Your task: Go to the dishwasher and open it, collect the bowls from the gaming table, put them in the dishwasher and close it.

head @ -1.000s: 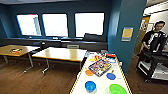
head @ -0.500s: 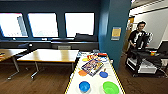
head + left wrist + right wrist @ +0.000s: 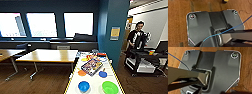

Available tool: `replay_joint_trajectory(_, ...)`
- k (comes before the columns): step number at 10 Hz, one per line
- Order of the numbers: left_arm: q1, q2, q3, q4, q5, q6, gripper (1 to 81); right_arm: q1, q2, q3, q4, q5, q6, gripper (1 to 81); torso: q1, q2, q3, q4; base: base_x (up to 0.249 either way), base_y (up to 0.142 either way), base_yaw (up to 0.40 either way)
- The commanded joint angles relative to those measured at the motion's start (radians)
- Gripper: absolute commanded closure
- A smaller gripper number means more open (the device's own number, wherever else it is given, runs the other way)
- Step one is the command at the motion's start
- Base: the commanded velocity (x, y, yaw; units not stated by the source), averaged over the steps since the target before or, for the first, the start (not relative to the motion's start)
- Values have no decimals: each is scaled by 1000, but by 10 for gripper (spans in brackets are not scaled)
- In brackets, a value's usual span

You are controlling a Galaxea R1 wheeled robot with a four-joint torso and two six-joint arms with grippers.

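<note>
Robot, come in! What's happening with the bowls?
Grippers: can't tell. Bowls on gaming table ahead: blue bowl, green bowl. Game box lies among them.

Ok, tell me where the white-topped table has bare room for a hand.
On the gaming table, bare white lies between the deep blue bowl and lime-green bowl, and along the left rim below the orange bowl. The far end is crowded around the game box.

The head camera sat high and faced forward and down along the worktop (image 3: 94,86) of the gaming table, its near end close below the lens, with windows (image 3: 78,24) and a person (image 3: 136,37) farther off. Each wrist camera looked straight down past the robot's own dark plate, near the brown floor (image 3: 178,25). Both wrist views shared that floor (image 3: 245,78); where the fingers lay could not be told.
</note>
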Motion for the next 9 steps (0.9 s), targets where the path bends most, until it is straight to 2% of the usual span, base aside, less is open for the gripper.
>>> replay_joint_trajectory(1, -53, -2, -4, -1, 43, 0, 10, 50, 0, 2, -6, -45, -2, 10, 0, 0, 0, 0, 0, 0, 0)
replay_joint_trajectory(4, -55, 4, -5, -1, 41, 0, 10, 53, 3, 2, -5, -49, -2, 10, 0, 0, 0, 0, 0, 0, 0)
replay_joint_trajectory(9, -53, 4, -5, 1, 41, 0, 10, 50, 7, 3, -3, -51, 0, 10, -2, 0, 0, 0, 83, 0, 0)
